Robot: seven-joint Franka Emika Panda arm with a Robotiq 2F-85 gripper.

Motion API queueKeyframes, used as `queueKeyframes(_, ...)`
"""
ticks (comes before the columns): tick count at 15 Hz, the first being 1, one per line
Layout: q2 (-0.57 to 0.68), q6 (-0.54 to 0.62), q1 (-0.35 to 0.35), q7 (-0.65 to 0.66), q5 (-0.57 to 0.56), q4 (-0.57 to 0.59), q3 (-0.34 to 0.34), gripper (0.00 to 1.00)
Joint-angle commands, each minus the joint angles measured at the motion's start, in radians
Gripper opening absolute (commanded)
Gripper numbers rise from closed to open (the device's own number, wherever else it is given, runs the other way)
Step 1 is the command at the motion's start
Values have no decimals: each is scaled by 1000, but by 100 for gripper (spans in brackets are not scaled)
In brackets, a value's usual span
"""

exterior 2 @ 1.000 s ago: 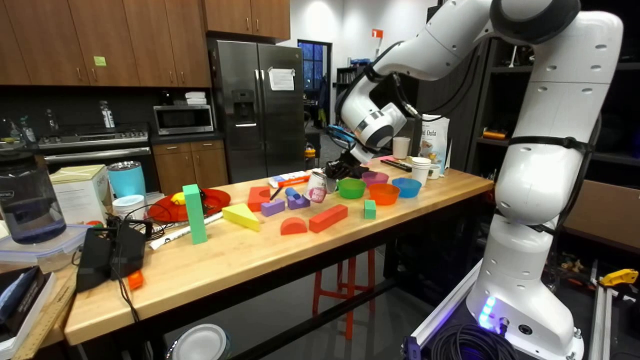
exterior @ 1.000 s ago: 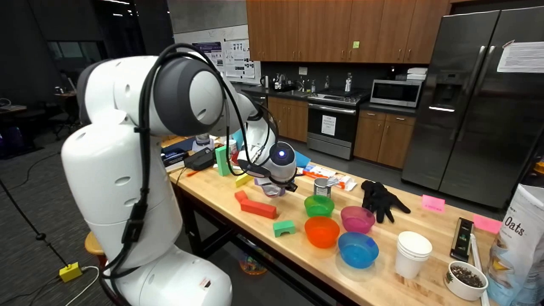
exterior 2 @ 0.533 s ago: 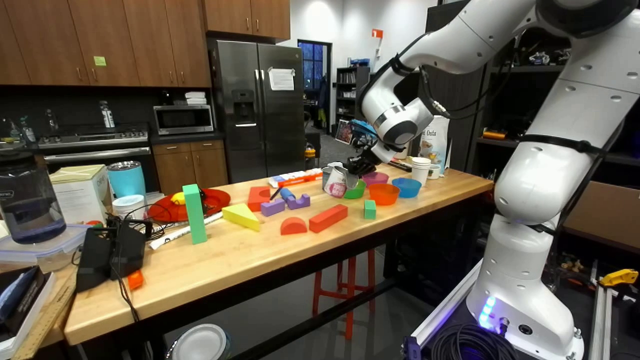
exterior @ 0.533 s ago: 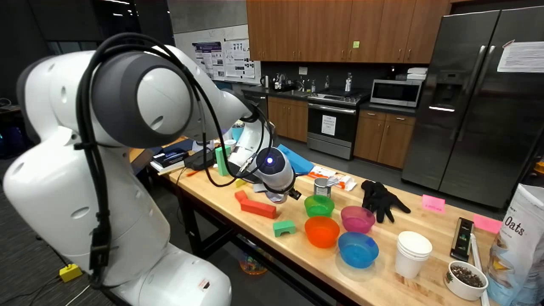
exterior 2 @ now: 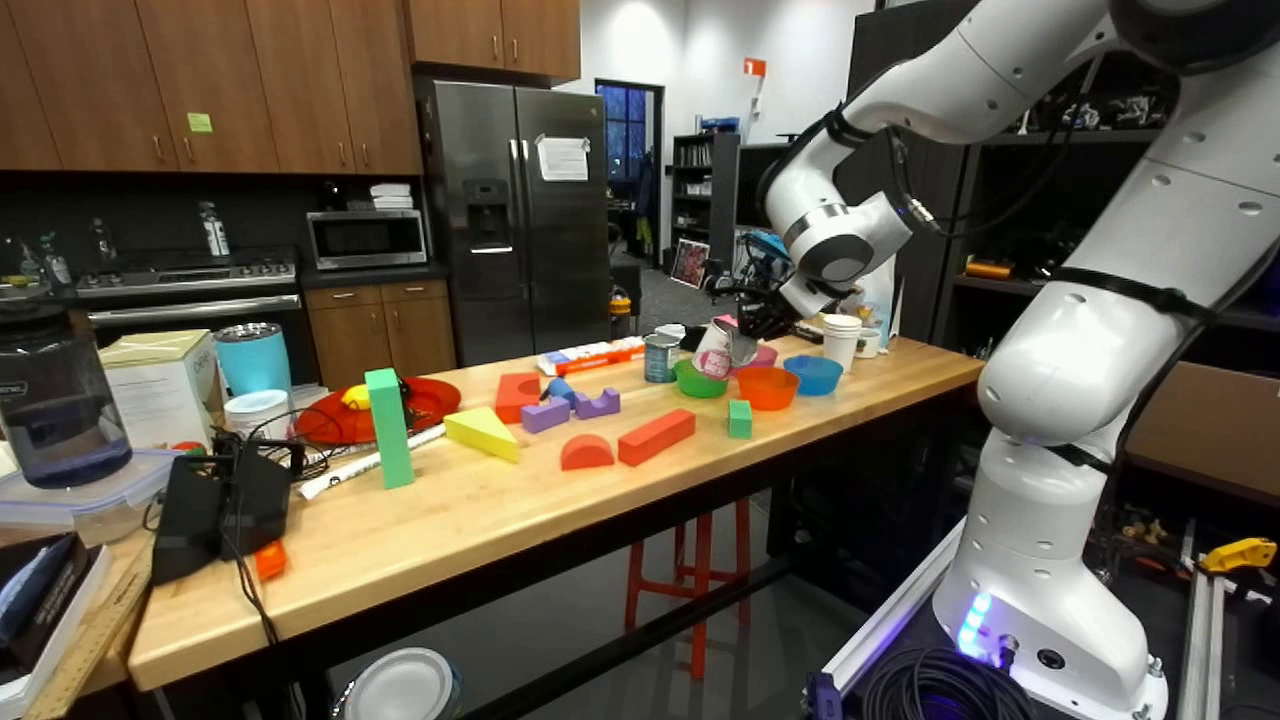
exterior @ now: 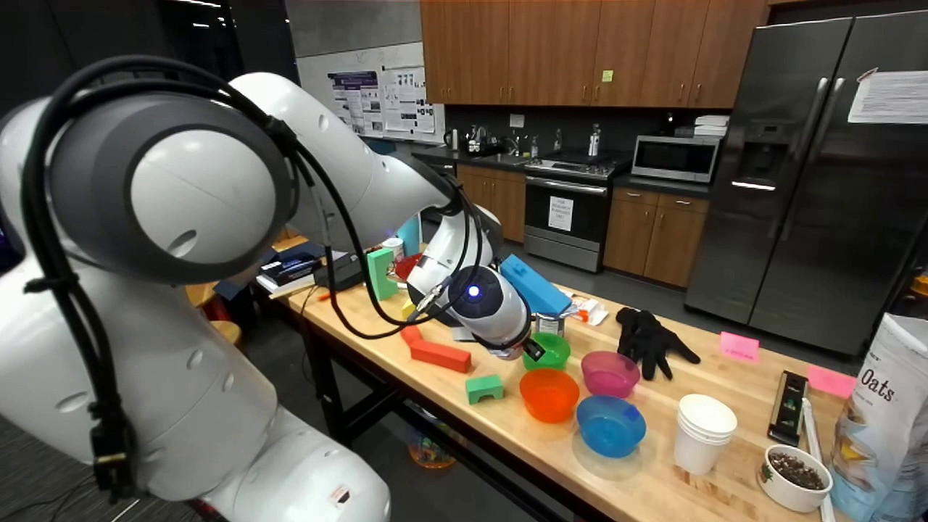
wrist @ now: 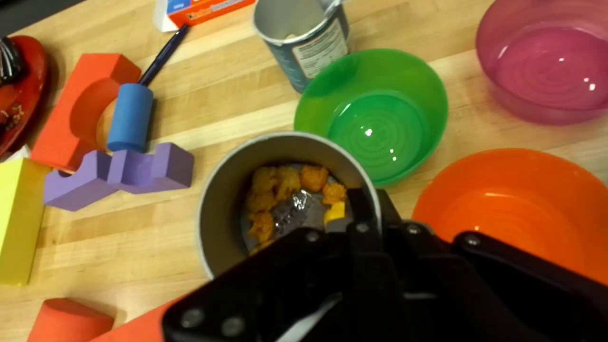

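The end effector (wrist: 375,209) is squeezed tight on the wall of the pink and white can (exterior 2: 713,350), with one finger inside and one outside. The can leans and hangs above the surface (wrist: 156,237). What is new is its place: it is no longer by the purple blocks (wrist: 173,167) but close to the green bowl (wrist: 380,133). So the can and the bowl are now near each other, but the orange bits (wrist: 261,227) I can see are still in the can. I can't tell if any of the can is over the bowl.

The big bag (exterior: 881,420) says "Oats" in an exterior view. The blue-gray can (exterior 2: 660,358) has a white label (wrist: 320,50) full of tiny print that I can't read. The words on the pink and white can and on the oven sign (exterior: 560,213) are too small too.
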Motion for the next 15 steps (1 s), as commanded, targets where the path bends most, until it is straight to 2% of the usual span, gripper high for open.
queueKeyframes(1, -18, 43, -40, 35, 5, 6, -30, 1)
queueKeyframes(5, 9, 33, -74, 29, -1, 31, -49, 1)
queueKeyframes(15, 114, 12, -83, 48, 1, 21, -60, 1)
